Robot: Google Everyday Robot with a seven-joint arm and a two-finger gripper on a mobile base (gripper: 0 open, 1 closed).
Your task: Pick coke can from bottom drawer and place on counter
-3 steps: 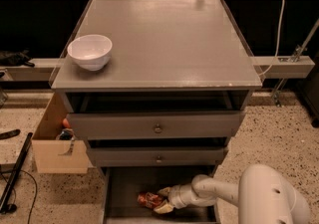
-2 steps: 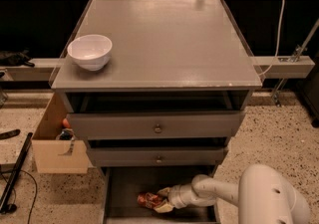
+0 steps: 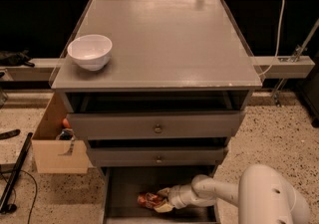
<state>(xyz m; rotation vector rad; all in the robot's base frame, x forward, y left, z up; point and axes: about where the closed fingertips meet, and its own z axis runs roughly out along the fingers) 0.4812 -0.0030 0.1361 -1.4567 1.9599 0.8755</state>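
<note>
Scanning from the left, we find an open cardboard box on the speckled floor, above and well to the left of the gripper. Higher up and left of the gripper, a white bowl stands upright near the front left corner of the counter. The counter lies far above the gripper. Directly above the gripper we note two shallower drawers with round knobs: the top drawer is pulled out a little, and the middle drawer sits just under it. The bottom drawer is pulled out, and the gripper sits low inside it. The coke can lies on its side on the drawer floor, at the gripper's left. We see the gripper clenched on the can's right end, one finger above and one below. The white arm runs rightward from the gripper to the rounded robot body.
</note>
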